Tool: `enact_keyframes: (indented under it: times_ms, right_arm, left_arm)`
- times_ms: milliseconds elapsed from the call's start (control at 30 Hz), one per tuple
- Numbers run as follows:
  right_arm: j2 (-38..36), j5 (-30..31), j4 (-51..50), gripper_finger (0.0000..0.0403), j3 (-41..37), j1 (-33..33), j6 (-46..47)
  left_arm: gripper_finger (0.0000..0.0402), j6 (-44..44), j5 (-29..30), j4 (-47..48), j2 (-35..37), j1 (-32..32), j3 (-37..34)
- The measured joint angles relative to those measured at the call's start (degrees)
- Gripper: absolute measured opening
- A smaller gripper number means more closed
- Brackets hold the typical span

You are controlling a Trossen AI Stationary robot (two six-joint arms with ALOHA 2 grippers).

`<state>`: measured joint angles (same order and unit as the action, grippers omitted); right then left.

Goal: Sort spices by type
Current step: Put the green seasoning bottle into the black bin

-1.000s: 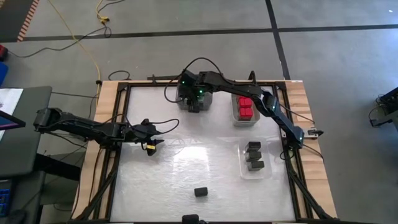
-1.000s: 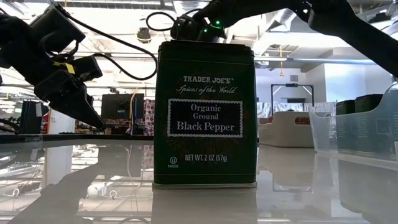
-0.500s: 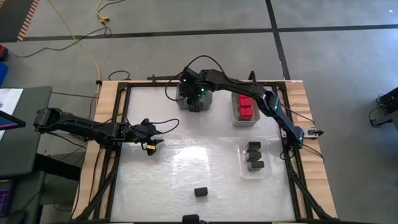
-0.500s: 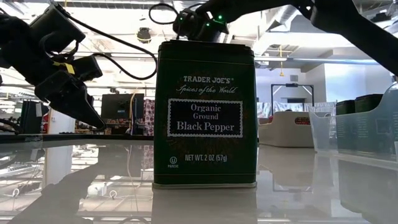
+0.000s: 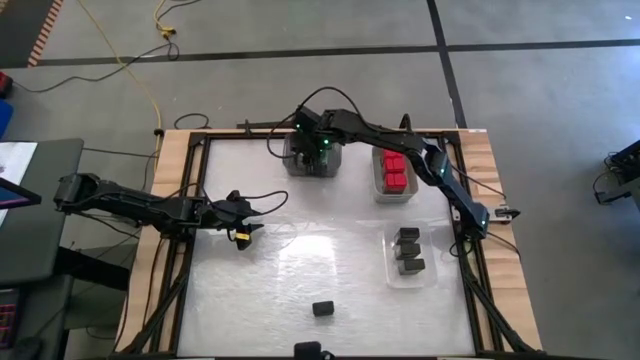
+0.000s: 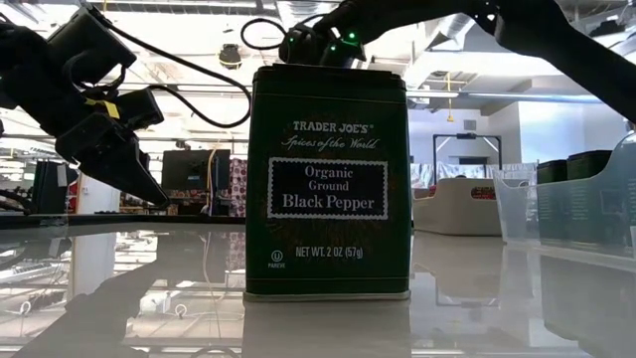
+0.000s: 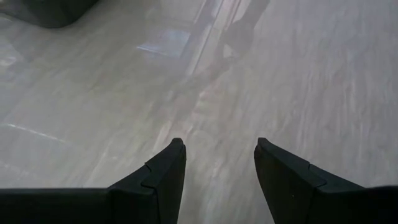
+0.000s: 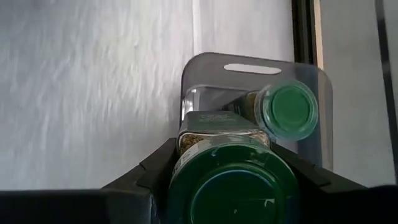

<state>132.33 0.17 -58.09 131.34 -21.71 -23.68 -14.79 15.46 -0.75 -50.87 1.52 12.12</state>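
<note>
This looks like a robotics lab or open workshop hall. The table (image 5: 330, 255) with a wooden frame stands on a bare concrete floor (image 5: 300, 30) marked with dark tape lines, a yellow cable (image 5: 130, 70) trailing across the upper left. At table height, exposed ceiling ducts (image 6: 447, 55) and distant workstations show behind.

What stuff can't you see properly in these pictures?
- High view: the grey tray at the table's far edge is mostly covered by the right gripper, so its jars can't be counted.
- Low view: the black pepper tin hides the table behind it.
- Right wrist view: the held green-lidded jar is cut off by the picture's edge.
</note>
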Motion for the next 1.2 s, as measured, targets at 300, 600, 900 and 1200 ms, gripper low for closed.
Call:
enact_keyframes:
  times_ms: [300, 600, 900, 1200]
  right_arm:
    - [0.1, 0.2, 2.3, 0.0221, -3.1, 0.2, -1.7]
    - [0.2, -0.1, 1.9, 0.0224, -3.3, 0.2, -1.8]
    - [0.2, -0.2, 1.8, 0.0235, -3.3, 0.6, -1.9]
    - [0.2, -0.7, 1.9, 0.0236, -3.2, 1.0, -1.8]
  left_arm:
    - [0.0183, 0.0, 0.0, 0.0, 0.0, 0.0, 0.0]
    - [0.0183, 0.0, 0.1, 0.0, 0.0, 0.0, 0.0]
    - [0.0183, -0.6, 0.0, 0.0, 0.0, 0.0, 0.0]
    - [0.0183, -0.7, 0.0, 0.0, 0.0, 0.0, 0.0]
